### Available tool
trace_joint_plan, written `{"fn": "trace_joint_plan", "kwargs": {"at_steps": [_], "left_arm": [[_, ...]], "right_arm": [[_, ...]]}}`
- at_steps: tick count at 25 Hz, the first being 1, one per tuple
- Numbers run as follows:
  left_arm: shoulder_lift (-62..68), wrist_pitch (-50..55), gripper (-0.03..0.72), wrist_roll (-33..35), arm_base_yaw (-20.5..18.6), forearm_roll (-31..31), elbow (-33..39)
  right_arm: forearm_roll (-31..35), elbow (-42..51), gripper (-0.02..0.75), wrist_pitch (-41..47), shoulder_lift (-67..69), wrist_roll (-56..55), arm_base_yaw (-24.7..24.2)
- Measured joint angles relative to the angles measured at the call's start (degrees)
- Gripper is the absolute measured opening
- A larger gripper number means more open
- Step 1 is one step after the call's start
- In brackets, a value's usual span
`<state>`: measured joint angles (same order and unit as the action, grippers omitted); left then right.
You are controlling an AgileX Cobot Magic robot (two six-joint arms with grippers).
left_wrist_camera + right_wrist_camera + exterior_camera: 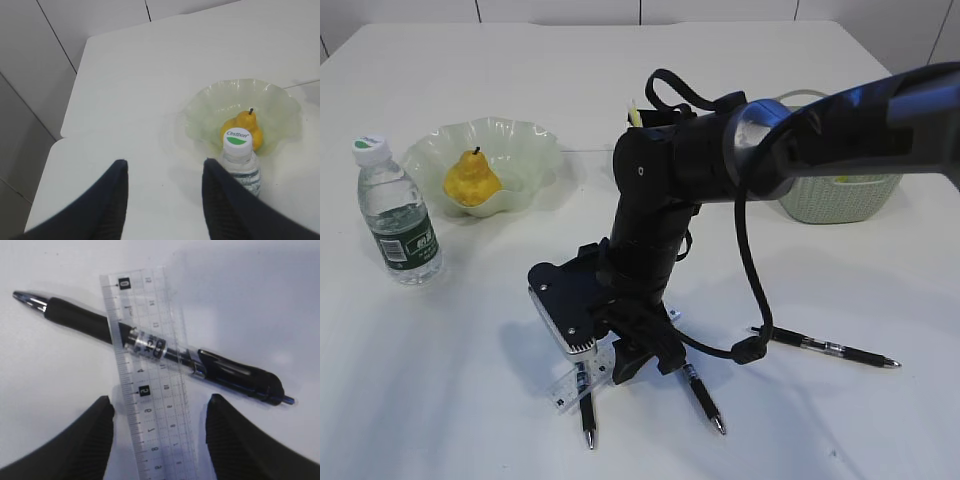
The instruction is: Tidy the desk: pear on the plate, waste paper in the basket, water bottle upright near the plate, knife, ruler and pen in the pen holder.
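My right gripper [160, 400] hangs open just above the desk [440, 380], its jaws either side of the clear ruler [160, 430] without touching it. The ruler [570, 385] lies across a black pen [230, 372]. The pear [470, 180] sits in the wavy green plate [535, 150], and the water bottle [395, 215] stands upright to its left. My left gripper [165, 162] is open and empty above the desk, the bottle [240, 160] just past its right finger. The basket [840, 195] stands back right. Pen holder, knife and waste paper are hidden.
Two more black pens lie on the desk, one [703, 395] just right of the right gripper [645, 362], one [825, 348] farther right. The right arm [720, 150] spans the middle from the right edge. The desk's left edge [75, 100] shows in the left wrist view.
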<state>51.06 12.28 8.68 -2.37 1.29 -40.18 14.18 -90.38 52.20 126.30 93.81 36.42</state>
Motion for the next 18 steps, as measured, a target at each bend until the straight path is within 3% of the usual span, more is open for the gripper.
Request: {"fn": "trace_joint_plan", "kwargs": {"at_steps": [18], "left_arm": [[-1.16, 1.42, 0.341, 0.00, 0.00, -1.29, 0.00]], "right_arm": [[0.12, 0.00, 0.436, 0.18, 0.00, 0.00, 0.00]]}}
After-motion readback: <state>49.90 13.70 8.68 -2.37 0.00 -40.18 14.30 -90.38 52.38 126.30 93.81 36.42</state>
